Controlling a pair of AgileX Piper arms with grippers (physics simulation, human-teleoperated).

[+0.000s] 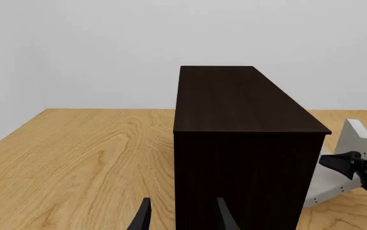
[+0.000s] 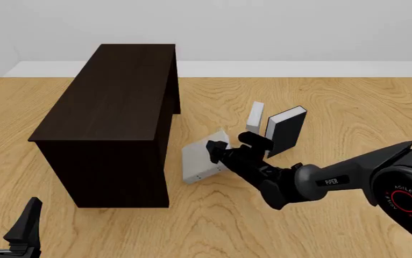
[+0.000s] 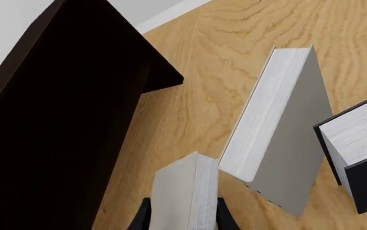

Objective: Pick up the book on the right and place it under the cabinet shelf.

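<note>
The book (image 2: 197, 161), thick and light grey with white page edges, hangs tilted close beside the right side of the dark cabinet shelf (image 2: 113, 113). My right gripper (image 2: 218, 153) is shut on it. In the right wrist view the book (image 3: 182, 191) sits between the two dark fingers (image 3: 143, 216), with the cabinet shelf (image 3: 55, 120) close alongside. Whether the book's lower corner touches the table I cannot tell. My left gripper (image 2: 8, 226) is open near the front left edge, holding nothing and facing the cabinet shelf (image 1: 241, 143). The left wrist view also catches the book (image 1: 349, 139) at the right.
A thinner grey book (image 2: 255, 117) and a black-covered book (image 2: 286, 130) stand upright just right of the held book; both show in the right wrist view, grey book (image 3: 279, 129), black book (image 3: 362, 158). The wooden table (image 2: 349, 107) extends to a white wall behind.
</note>
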